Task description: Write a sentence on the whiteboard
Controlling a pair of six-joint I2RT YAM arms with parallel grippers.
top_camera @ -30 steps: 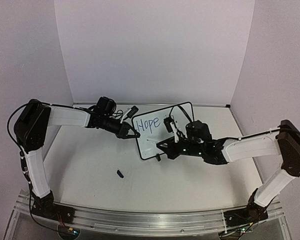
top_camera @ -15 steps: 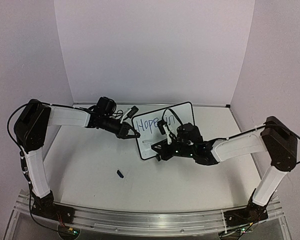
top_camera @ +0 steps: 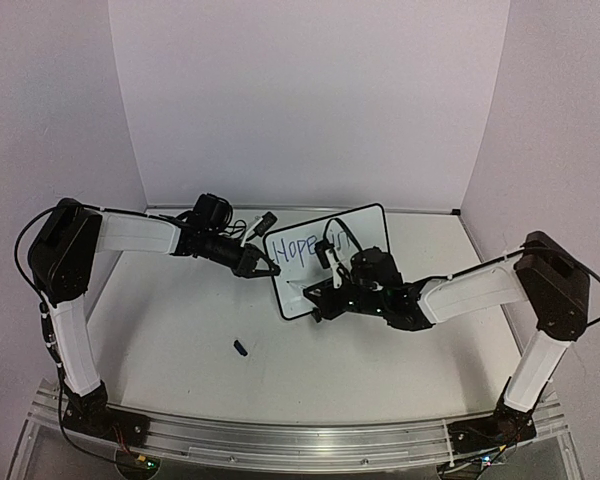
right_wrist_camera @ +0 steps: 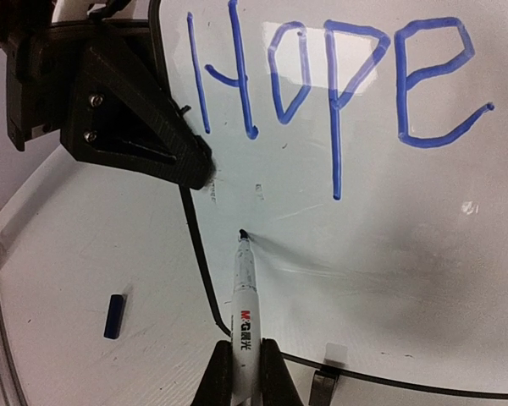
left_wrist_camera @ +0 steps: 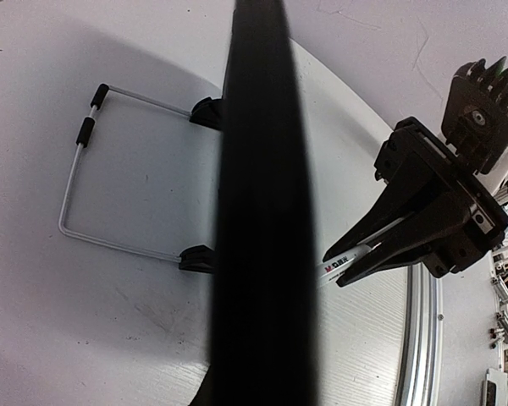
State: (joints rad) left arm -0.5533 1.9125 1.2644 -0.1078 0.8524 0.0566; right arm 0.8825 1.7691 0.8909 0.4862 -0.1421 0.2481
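The whiteboard (top_camera: 358, 228) stands propped on the table, black-framed, with blue "Hope" (right_wrist_camera: 330, 93) across its top. In the top view a short second word follows it. My left gripper (top_camera: 267, 268) is shut on the board's left edge; in the left wrist view that edge (left_wrist_camera: 258, 194) fills the middle as a dark band. My right gripper (right_wrist_camera: 244, 376) is shut on a white marker (right_wrist_camera: 245, 317). The marker's tip (right_wrist_camera: 241, 233) rests on the board below the "H", near the left frame. From the left wrist view, the right gripper (left_wrist_camera: 345, 269) with the marker shows beyond the edge.
The marker's dark blue cap (top_camera: 240, 348) lies on the table in front of the board. The board's wire stand (left_wrist_camera: 78, 182) reaches out behind it. White walls close in the back and both sides.
My right arm has shifted slightly left along the board, carrying the marker with it under "Hope". The left arm and board have not moved.
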